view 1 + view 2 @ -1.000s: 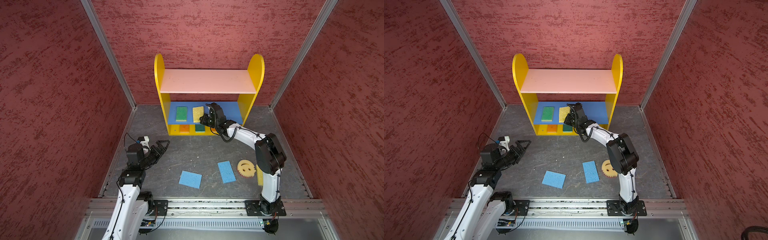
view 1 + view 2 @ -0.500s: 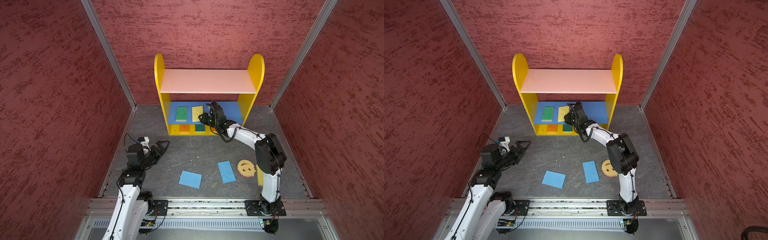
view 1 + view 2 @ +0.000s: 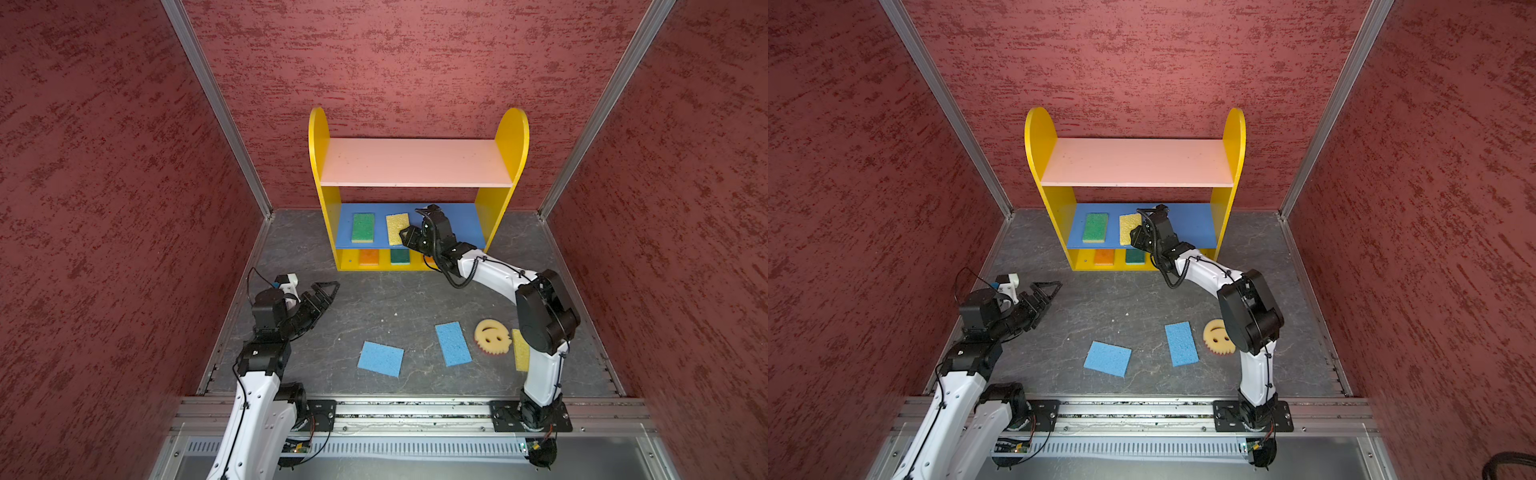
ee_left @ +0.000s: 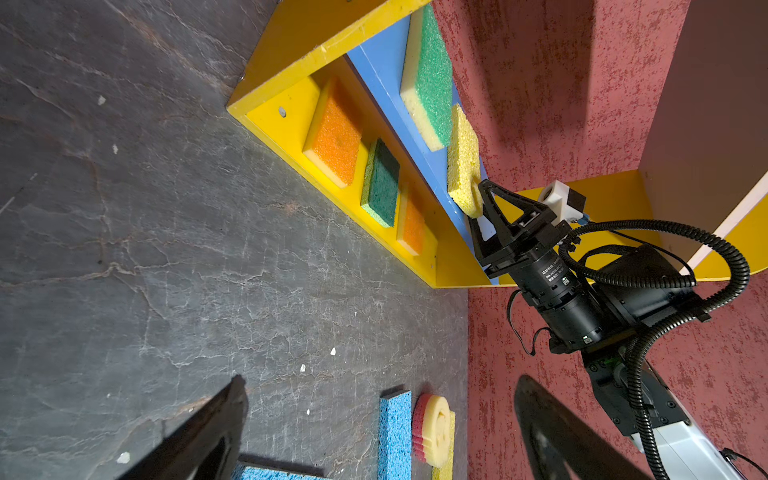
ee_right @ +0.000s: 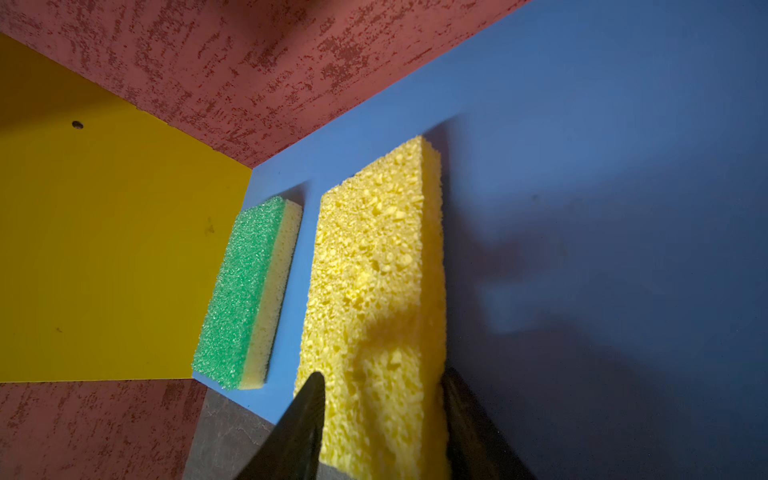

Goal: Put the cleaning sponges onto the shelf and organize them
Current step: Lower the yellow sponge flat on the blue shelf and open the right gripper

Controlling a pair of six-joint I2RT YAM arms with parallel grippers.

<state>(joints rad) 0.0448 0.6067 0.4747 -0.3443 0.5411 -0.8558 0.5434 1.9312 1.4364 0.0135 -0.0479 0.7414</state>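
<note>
The yellow sponge (image 5: 374, 270) is a flat, coarse-pored rectangle. It lies lengthwise on the blue middle board (image 3: 469, 220) of the shelf (image 3: 513, 137), near a green-topped sponge (image 5: 245, 291) but apart from it, and its near end pokes past the board's front edge. The right gripper (image 4: 476, 203) has a jaw on either side of that end — whether they pinch it or stand clear, I can't tell. The left gripper (image 3: 327, 294) hangs over the floor (image 3: 374, 299), spread wide and empty. In both top views the right gripper covers the sponge's near corner, and the right arm (image 3: 544, 311) hides most of another yellow sponge (image 3: 519, 349) — that one lies on the floor.
</note>
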